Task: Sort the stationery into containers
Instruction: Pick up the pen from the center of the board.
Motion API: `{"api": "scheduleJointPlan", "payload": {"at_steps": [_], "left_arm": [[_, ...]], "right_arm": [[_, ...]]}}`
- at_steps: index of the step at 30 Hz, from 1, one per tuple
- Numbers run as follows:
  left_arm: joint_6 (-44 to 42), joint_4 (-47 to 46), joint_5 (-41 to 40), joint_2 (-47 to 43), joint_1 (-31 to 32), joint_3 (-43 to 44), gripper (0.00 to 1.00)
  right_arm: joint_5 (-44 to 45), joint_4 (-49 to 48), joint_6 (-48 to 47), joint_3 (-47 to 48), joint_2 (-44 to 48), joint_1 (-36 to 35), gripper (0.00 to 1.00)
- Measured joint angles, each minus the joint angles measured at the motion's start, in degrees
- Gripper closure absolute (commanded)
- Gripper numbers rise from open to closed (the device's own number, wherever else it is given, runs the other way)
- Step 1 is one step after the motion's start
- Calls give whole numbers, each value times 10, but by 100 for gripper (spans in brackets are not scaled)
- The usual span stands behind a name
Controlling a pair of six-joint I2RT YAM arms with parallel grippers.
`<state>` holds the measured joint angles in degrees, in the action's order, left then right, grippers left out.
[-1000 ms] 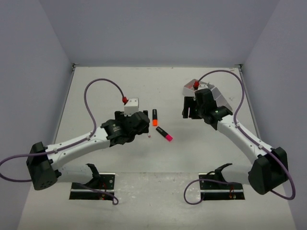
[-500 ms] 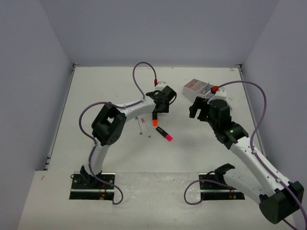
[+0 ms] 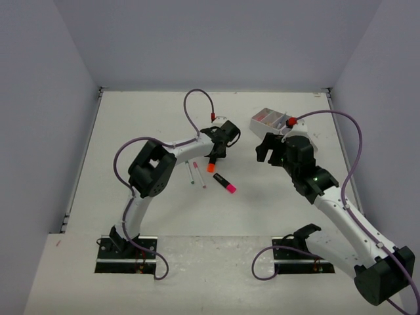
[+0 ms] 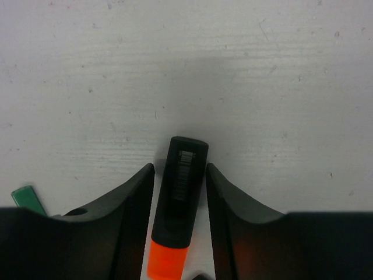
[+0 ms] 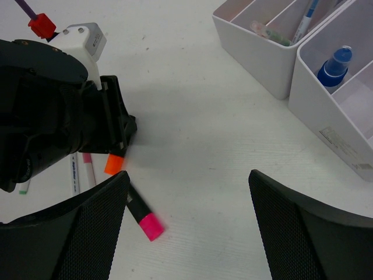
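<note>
A black marker with an orange cap (image 3: 212, 162) lies on the table, and my left gripper (image 3: 216, 151) is down over it. In the left wrist view the marker (image 4: 183, 186) sits between the two fingers of the left gripper (image 4: 179, 169). The jaws are narrowed around it, with thin strips of table showing on both sides. A second black marker with a pink cap (image 3: 225, 184) (image 5: 141, 214) lies just in front, to the right. My right gripper (image 3: 265, 149) (image 5: 187, 174) hovers open and holds nothing. The white containers (image 3: 269, 119) (image 5: 256, 55) stand at the far right.
Two thin pens (image 3: 195, 173) (image 5: 76, 170) lie left of the markers, and a green pen tip (image 4: 24, 197) shows at the left wrist view's edge. The containers hold a blue-capped bottle (image 5: 336, 65) and several pens. Walls enclose the table on three sides.
My left arm swung from the near left out to the orange-capped marker, and its jaws narrowed around it. My right arm rose.
</note>
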<state>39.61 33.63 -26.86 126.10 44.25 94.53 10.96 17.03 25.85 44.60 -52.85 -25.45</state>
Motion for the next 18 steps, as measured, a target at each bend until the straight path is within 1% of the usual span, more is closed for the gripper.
{"api": "scheduleJointPlan", "payload": {"at_steps": [1,4,7,8,12,15,18], "left_arm": [[0,-4,1,0,-1,-2,59],[0,-18,2,-2,-3,-9,80],[-1,-39,6,-8,-5,-24,98],[0,-42,8,-10,-5,-27,100],[1,-51,15,-16,-12,-34,100],[2,-46,12,-20,-17,-34,100],[6,-34,3,-36,-21,-34,100]], "right_arm": [[0,0,0,0,0,0,16],[0,-2,0,0,0,0,16],[-1,-4,0,-1,0,0,16],[-1,-5,0,-1,0,0,16],[-29,-25,-2,-9,-1,0,10],[-88,-57,-8,-23,-15,0,12],[-160,-85,-15,-25,-56,0,15]]}}
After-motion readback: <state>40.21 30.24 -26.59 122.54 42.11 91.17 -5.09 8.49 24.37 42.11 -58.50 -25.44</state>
